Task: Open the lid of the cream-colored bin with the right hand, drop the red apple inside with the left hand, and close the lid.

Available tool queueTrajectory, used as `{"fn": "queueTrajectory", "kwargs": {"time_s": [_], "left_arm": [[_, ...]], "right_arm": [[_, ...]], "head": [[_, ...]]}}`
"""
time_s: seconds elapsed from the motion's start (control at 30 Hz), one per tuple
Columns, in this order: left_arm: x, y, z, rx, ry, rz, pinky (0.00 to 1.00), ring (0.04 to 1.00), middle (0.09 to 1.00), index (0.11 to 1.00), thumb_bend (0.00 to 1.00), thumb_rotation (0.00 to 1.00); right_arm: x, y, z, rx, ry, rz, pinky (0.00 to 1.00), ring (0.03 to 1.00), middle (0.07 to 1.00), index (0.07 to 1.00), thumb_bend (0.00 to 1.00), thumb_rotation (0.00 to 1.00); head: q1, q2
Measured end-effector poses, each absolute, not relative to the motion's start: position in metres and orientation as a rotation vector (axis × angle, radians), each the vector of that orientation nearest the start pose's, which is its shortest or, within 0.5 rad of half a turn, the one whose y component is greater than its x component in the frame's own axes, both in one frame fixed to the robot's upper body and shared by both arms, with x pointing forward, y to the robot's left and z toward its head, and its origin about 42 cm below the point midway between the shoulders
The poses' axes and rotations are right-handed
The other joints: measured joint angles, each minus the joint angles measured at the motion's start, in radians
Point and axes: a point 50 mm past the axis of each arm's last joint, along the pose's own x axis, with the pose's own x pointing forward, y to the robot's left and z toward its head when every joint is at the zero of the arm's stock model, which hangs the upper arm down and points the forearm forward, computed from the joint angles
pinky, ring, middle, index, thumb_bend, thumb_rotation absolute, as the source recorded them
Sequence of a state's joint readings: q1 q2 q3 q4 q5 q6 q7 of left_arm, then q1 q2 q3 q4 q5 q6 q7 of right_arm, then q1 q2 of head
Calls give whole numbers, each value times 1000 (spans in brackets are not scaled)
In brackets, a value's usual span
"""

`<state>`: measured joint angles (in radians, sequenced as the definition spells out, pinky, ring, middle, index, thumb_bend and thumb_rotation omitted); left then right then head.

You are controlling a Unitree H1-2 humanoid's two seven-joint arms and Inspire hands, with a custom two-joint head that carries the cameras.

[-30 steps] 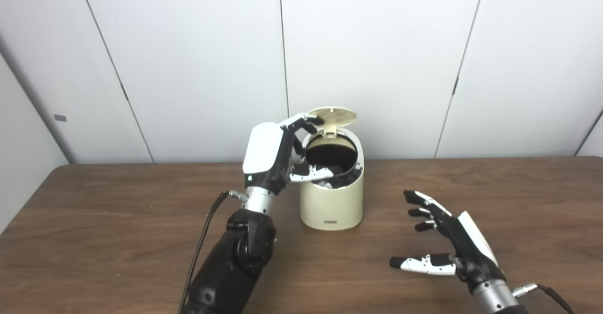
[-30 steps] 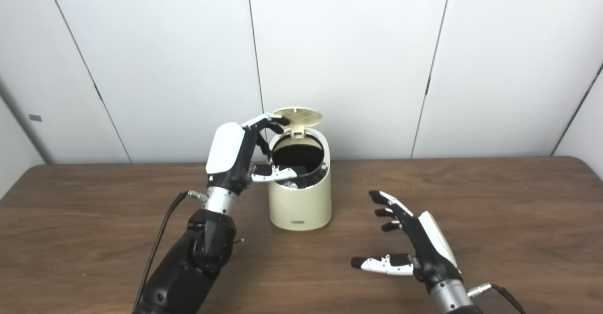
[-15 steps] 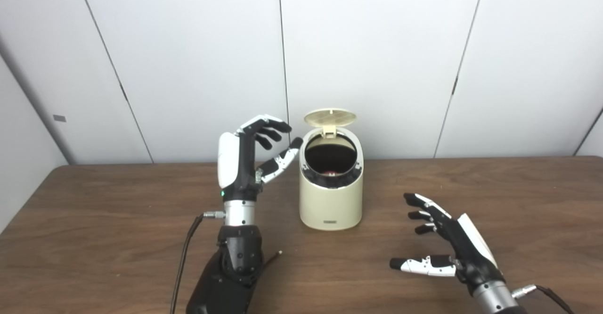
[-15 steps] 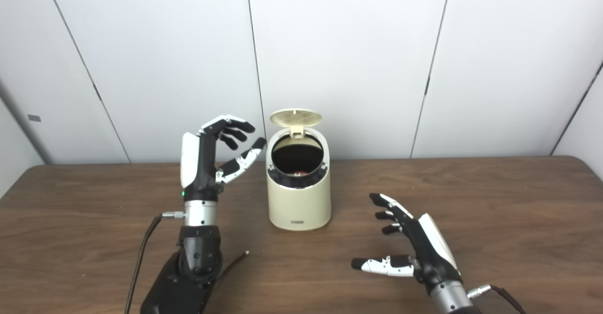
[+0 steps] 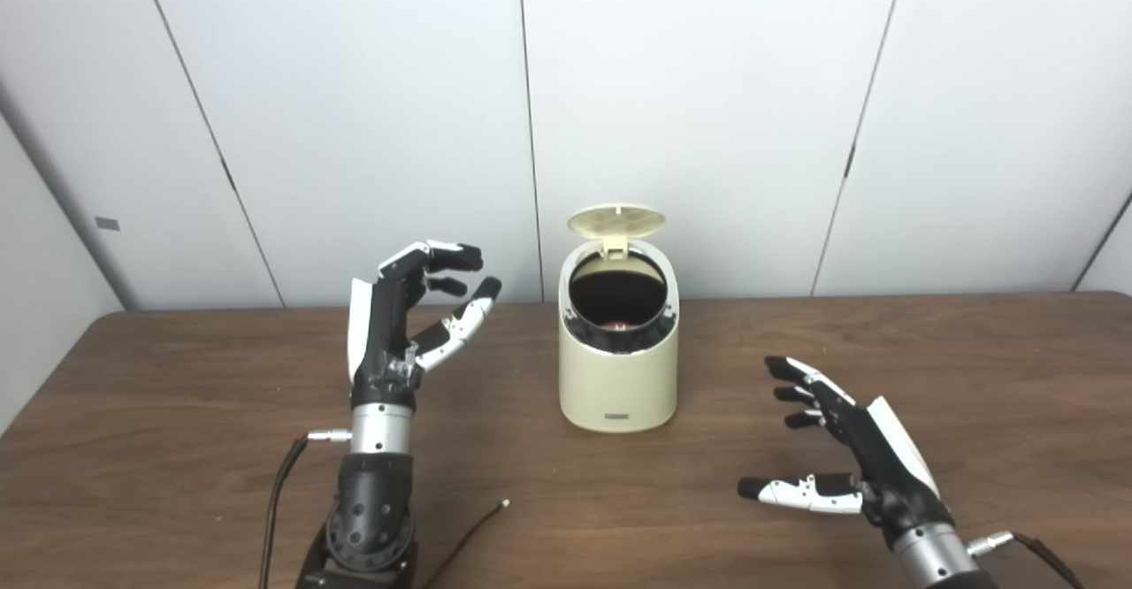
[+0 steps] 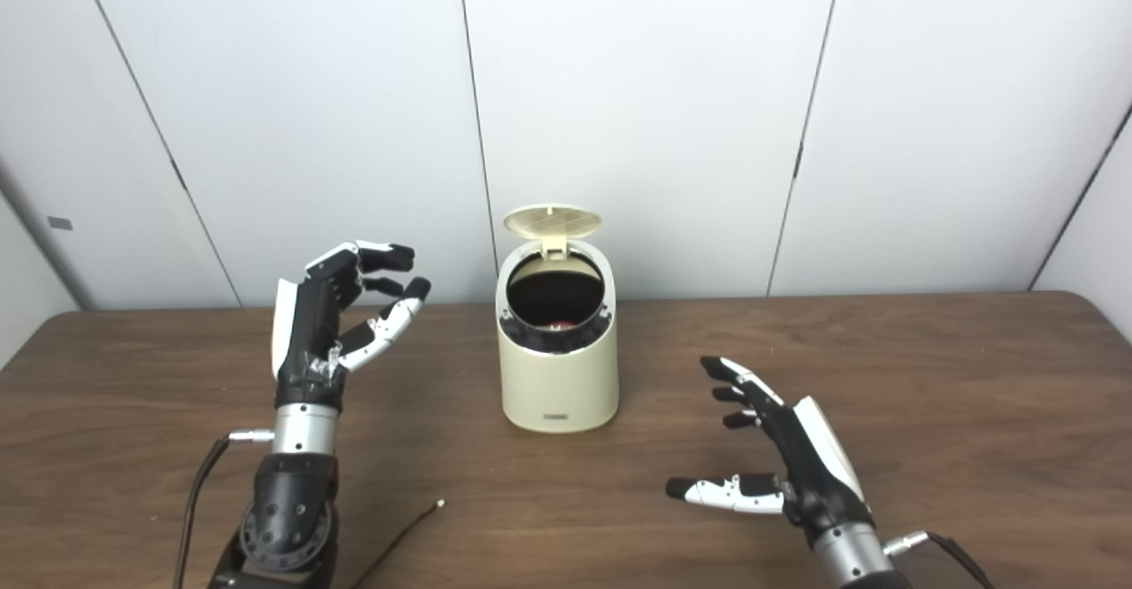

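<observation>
Left eye view, one lot: cream-colored bin (image 5: 618, 377) standing upright on wooden table (image 5: 177, 447), between the two hands and beyond them, lid (image 5: 616, 220) hinged up at the far rim. Label: small dark plate low on the bin's front wall, writing too small to read. Left hand (image 5: 398, 324), raised upright above the table, well to the left of the bin; fingers (image 5: 442, 257) curled loosely and spread from the thumb, holding nothing, touching nothing. Right hand (image 5: 849, 452), low over the table, nearer than the bin and to its right; fingers apart, thumb stretched toward the left hand's side, empty; not touching the tabletop. Red apple (image 5: 619, 324): only a sliver of red at the bottom of the bin's dark opening, most of it hidden by the front rim. Cables (image 5: 283, 492) by the left forearm, running off the bottom edge; both forearms likewise cut off there.
</observation>
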<state>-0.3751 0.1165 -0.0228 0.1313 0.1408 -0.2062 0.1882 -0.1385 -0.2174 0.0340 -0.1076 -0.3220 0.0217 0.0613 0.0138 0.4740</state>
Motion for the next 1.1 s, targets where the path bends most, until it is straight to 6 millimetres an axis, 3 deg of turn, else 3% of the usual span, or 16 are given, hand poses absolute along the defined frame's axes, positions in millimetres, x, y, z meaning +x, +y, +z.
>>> {"fn": "queueTrajectory", "kwargs": {"time_s": [0.17,0.57,0.63,0.73,0.93,1.1], "left_arm": [[381,235,178,195,-364,35,562,675,726,776,678,312],[351,256,133,76,-253,-35,573,676,729,767,629,161],[345,257,122,75,-223,-30,558,657,714,746,609,107],[346,255,122,80,-272,-12,545,637,693,722,575,13],[348,250,118,73,-307,8,538,628,683,718,549,0],[349,247,117,80,-305,-1,542,634,685,732,533,0]], "right_arm": [[336,-250,182,-545,-271,86,681,800,868,844,667,153],[349,-243,199,-561,-324,98,635,787,856,850,664,273],[357,-242,210,-585,-345,112,652,795,862,853,665,299],[373,-240,233,-609,-386,117,636,795,857,844,673,338],[402,-225,280,-635,-485,171,721,848,873,862,694,398],[418,-211,310,-767,-497,212,672,833,876,872,672,466]], "head": [[6,-2],[6,-8],[6,-9],[0,-14],[-6,-25],[-11,-34]]}}
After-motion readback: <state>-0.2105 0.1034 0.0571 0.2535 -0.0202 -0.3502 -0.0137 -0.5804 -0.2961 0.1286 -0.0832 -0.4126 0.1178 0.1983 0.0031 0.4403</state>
